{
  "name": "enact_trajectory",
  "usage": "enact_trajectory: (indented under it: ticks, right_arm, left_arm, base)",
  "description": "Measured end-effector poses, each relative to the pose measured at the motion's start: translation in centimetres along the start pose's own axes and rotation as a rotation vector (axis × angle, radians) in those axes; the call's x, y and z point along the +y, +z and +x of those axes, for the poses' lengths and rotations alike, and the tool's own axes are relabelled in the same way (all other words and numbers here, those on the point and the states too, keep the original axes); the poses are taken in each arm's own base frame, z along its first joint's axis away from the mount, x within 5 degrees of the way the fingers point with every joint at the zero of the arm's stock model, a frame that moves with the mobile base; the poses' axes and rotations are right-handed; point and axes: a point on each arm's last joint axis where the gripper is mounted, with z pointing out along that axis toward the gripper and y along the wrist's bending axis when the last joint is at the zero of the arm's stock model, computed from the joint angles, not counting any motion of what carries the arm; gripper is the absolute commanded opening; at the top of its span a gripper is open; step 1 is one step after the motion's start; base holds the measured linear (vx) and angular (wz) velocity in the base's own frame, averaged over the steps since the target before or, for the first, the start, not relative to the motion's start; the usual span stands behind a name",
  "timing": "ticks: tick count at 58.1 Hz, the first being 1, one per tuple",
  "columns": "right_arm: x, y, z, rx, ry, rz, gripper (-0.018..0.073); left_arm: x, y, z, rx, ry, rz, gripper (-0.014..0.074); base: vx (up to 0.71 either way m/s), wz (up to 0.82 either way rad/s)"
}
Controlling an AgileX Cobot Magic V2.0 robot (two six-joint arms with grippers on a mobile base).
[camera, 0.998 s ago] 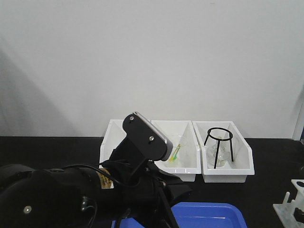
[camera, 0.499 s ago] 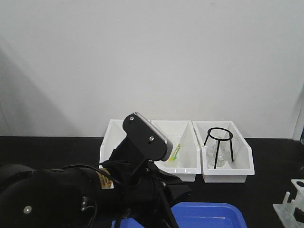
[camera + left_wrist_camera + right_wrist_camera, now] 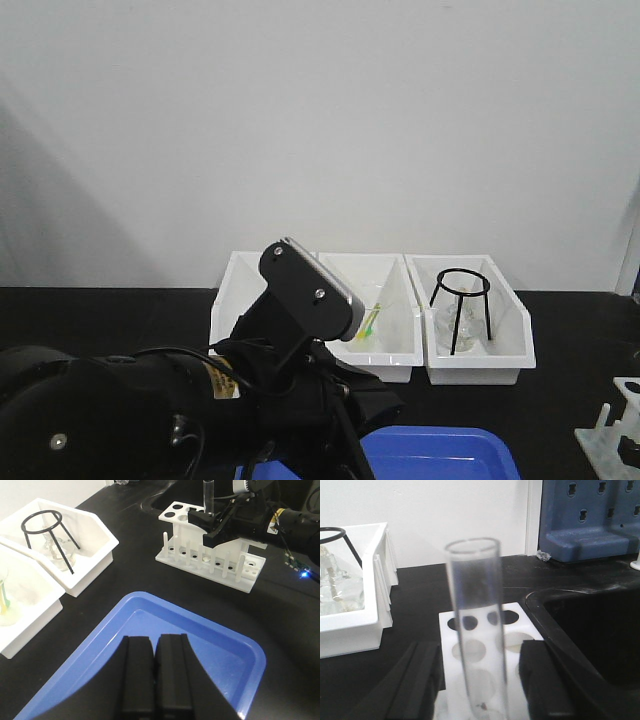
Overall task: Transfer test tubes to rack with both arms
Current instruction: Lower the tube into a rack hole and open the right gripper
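Letting go of a test tube (image 3: 475, 605) upright at the rack with my right tool (image 3: 480, 695), I should draw back without tipping it. My left tool (image 3: 155, 672) is closed, empty.

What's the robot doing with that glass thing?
The right gripper is letting go of a test tube upright at the white rack, with its bottom end down by the holes; whether it is in one is hard to tell. The left gripper is shut and empty, hanging above the blue tray.
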Motion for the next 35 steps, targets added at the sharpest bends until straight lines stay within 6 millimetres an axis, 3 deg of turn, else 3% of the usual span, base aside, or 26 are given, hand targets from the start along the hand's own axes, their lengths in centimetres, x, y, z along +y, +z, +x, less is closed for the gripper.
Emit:
enact_trajectory:
  ticks: [22, 35]
  right_arm:
    - [0.0, 0.0, -0.2, -0.026, 0.002, 0.001, 0.0471]
    - [0.1, -0.6, -2.6, -0.110, 0.004, -0.003, 0.0471]
  left_arm:
    - [0.0, 0.0, 0.0, 0.000, 0.000, 0.000, -0.0002]
    - [0.0, 0.0, 0.0, 0.000, 0.000, 0.000, -0.0002]
  base:
    - [0.00, 0.00]
    - [0.00, 0.00]
